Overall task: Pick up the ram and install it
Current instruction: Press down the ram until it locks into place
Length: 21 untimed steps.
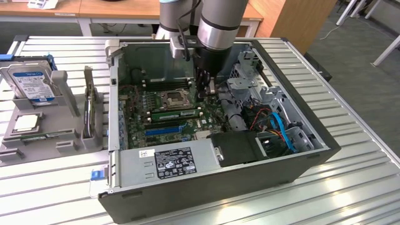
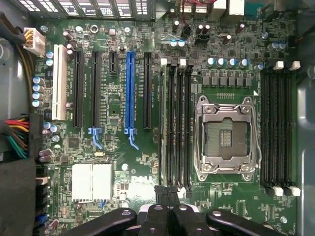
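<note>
In the exterior view the ram (image 1: 177,113), a long green stick, stands on edge in a memory slot of the motherboard, between the CPU socket (image 1: 173,99) and the blue slot (image 1: 164,130). My gripper (image 1: 209,90) hangs inside the open computer case, just past the end of the ram on the exterior view's right. The wrist view looks straight down on the black memory slots (image 2: 176,123) beside the CPU socket (image 2: 225,133). There my gripper (image 2: 170,192) is shut, its black fingertips pressed together at the end of those slots. Nothing shows between the fingers.
The case walls (image 1: 299,101), the drive cage (image 1: 247,86) and the power supply (image 1: 172,161) hem in the board. On the exterior view's left, a grey holder (image 1: 37,140) carries a hard drive with a blue label (image 1: 31,82) and an upright card (image 1: 91,112).
</note>
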{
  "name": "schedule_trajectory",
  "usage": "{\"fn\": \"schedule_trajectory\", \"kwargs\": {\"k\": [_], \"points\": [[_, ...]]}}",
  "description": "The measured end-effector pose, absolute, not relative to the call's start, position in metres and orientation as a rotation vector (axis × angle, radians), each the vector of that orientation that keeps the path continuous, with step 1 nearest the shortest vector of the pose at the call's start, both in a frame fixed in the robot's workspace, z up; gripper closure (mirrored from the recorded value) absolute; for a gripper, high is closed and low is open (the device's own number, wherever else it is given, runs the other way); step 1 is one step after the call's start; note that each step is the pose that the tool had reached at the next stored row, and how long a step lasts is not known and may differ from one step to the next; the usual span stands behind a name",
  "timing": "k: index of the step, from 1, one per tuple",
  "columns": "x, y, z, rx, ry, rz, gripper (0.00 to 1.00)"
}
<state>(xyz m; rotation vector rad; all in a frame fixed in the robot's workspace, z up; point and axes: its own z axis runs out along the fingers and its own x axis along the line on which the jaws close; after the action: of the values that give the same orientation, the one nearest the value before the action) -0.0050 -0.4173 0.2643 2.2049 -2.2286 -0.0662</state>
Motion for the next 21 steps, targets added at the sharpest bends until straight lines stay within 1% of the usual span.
{"fn": "schedule_trajectory", "kwargs": {"k": [14, 21], "points": [[-0.005, -0.417, 0.246, 2.205, -2.229, -0.066, 0.9], [-0.004, -0.417, 0.244, 2.205, -2.229, -0.066, 0.9]]}}
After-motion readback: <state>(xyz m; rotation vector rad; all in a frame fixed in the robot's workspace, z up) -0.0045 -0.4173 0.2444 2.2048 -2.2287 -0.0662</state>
